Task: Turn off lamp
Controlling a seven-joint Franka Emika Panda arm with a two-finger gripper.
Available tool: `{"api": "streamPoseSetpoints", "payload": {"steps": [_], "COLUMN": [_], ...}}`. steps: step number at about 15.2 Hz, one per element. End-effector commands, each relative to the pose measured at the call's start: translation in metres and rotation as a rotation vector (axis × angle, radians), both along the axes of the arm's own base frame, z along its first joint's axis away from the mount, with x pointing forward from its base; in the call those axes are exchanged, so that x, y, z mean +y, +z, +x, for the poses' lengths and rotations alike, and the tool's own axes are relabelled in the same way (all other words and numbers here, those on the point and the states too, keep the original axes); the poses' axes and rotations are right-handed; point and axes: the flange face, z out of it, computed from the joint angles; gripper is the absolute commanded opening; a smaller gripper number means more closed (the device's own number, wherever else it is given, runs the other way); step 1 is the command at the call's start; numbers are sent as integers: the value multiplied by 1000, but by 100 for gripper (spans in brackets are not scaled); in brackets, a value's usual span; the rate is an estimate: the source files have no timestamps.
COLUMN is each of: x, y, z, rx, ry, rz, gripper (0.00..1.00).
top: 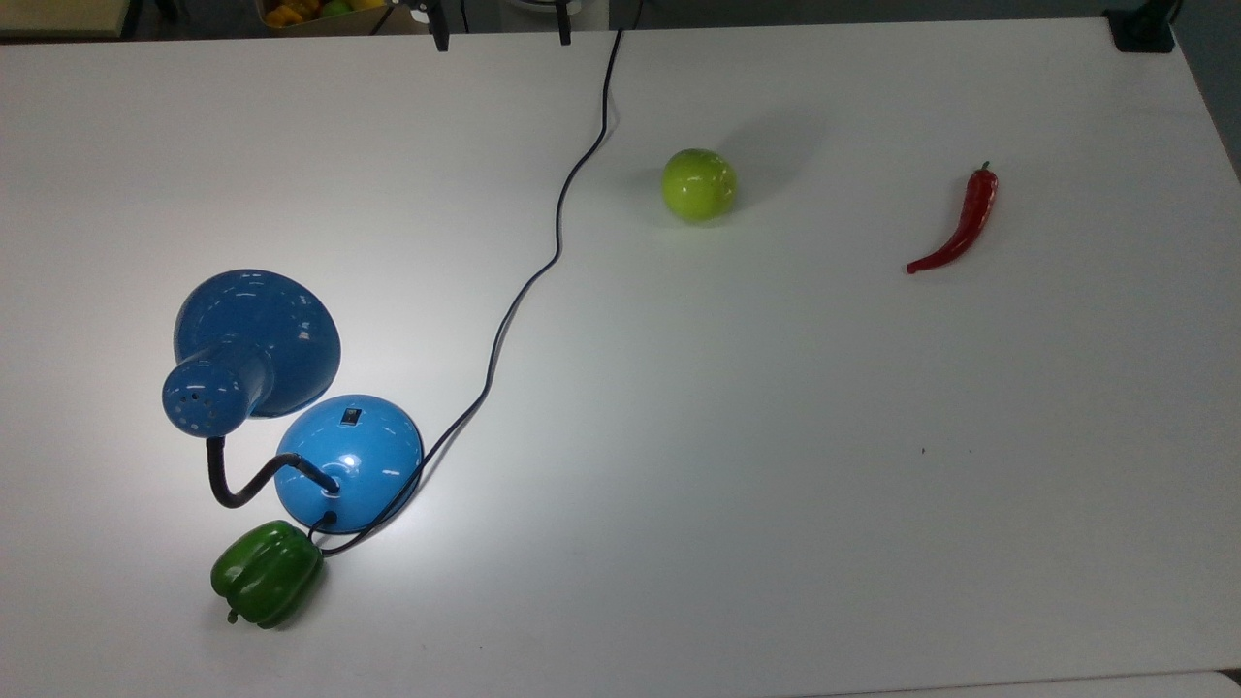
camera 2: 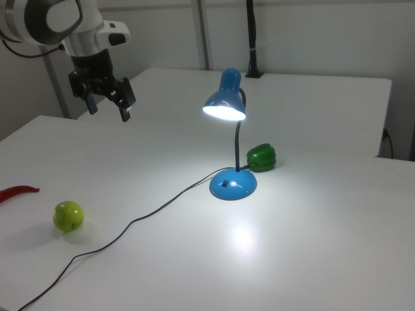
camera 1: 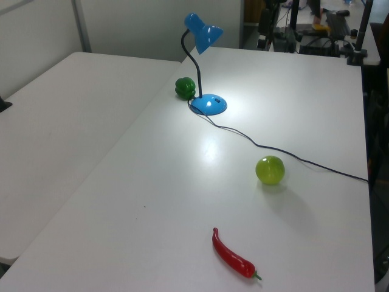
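The lit lamp [camera 2: 228, 129] is seen at the gripper's [camera 2: 109, 105] four o'clock; jaws are spread wide, holding nothing.

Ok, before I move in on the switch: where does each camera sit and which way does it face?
Top view: overhead, looking straight down at the table; hand fingertips at the top edge.
Left view: raised, past the chili end, looking along the table toward the lamp.
Right view: raised, on the lamp side, looking across; arm and open hand at upper left.
All share lamp, apple, green pepper.
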Motion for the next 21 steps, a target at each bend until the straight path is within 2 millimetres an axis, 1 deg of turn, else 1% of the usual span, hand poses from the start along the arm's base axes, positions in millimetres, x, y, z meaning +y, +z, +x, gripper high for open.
{"api": "streamPoseSetpoints", "payload": {"steps": [1,9,14,15,16,18,19,20,21], "x": [3,3,-4,-5,-8,-12,-15,-17,-18], "y": [-3,-2,-2,-1,-1,1,1,1,1], "z": [-1,-2,0,0,0,0,-1,0,0], "rx": [-4,-5,-9,-11,-13,-21,-21,-25,-22], "ry": [23,36,26,27,33,93,115,113,111], "rz": [-12,-14,-7,-7,-7,-8,-4,3,8], "gripper": [100,100,100,96,84,55,36,26,18]}}
